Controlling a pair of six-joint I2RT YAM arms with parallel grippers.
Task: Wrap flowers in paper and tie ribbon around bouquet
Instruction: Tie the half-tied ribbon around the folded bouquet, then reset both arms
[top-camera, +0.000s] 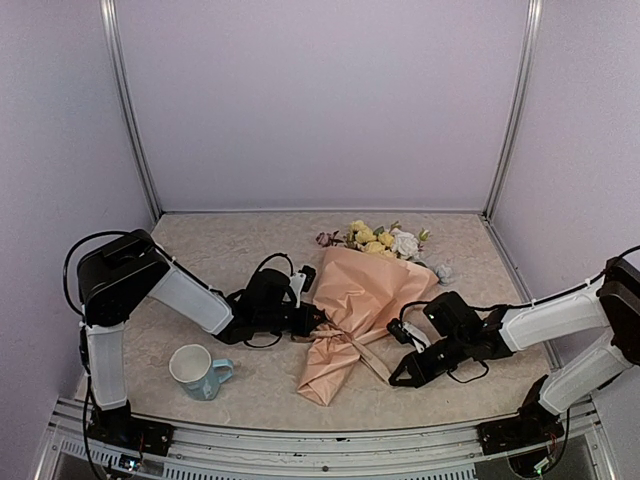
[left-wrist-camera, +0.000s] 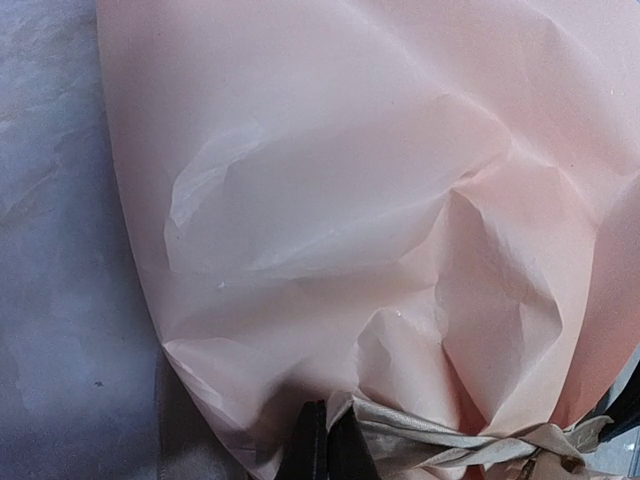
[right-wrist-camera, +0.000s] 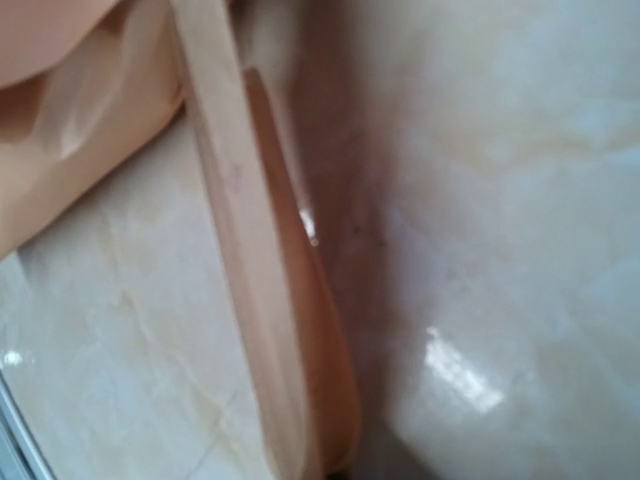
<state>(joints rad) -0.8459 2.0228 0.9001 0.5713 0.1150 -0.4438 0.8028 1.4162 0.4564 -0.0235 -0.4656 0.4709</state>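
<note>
A blue mug (top-camera: 200, 370) stands upright near the front. Beyond it the paper (top-camera: 350, 310) lies as a cone on the table (top-camera: 200, 260), with the flowers (top-camera: 380, 240) spilling from its far mouth and the ribbon (right-wrist-camera: 235, 230) cinching its waist. The left gripper (top-camera: 316, 320), fingers together, pinches the ribbon beside that waist. The right gripper (top-camera: 402, 378), low and outstretched, pinches the ribbon's tail.

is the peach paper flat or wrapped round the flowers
Wrapped: peach-pink wrapping paper forms a cone around yellow-and-white artificial flowers, tan satin ribbon cinching it.
</note>
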